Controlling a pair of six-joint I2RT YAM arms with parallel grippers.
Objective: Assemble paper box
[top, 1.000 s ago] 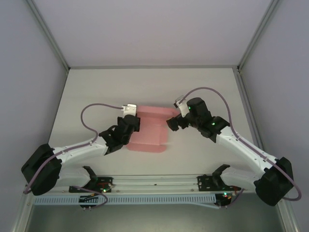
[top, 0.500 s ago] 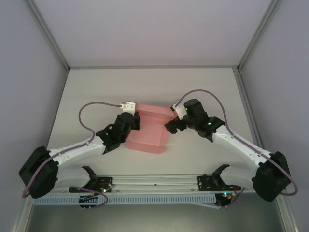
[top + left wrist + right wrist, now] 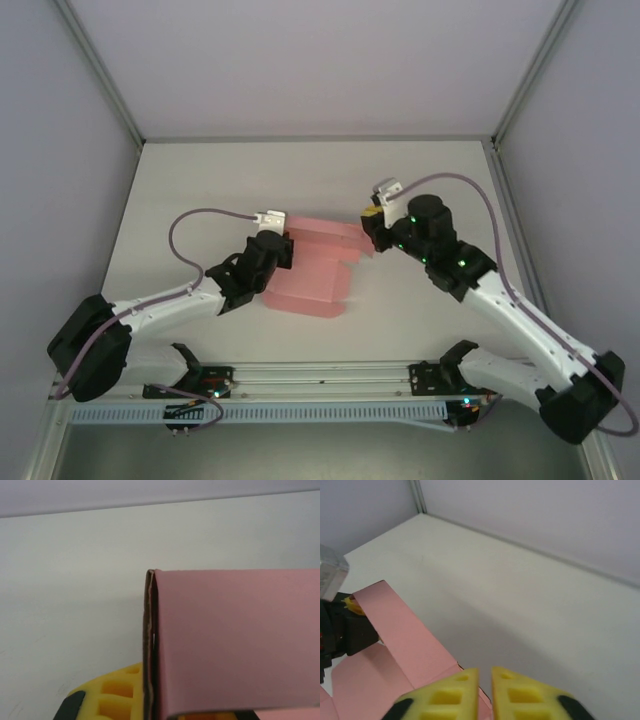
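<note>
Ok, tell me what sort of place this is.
Probably a robotics lab test cell: plain white table boxed in by pale panels on aluminium posts, two white robot arms working a pink die-cut card box.

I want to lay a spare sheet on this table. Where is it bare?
Bare: the far strip of table between the paper box and the back wall, and the left side beyond the left arm's cable. Crowded: the middle, where the left gripper and right gripper meet at the box, and the near edge by the arm bases.

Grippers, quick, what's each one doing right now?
Left gripper: closed on the paper box.
Right gripper: closed on the paper box too.
</note>
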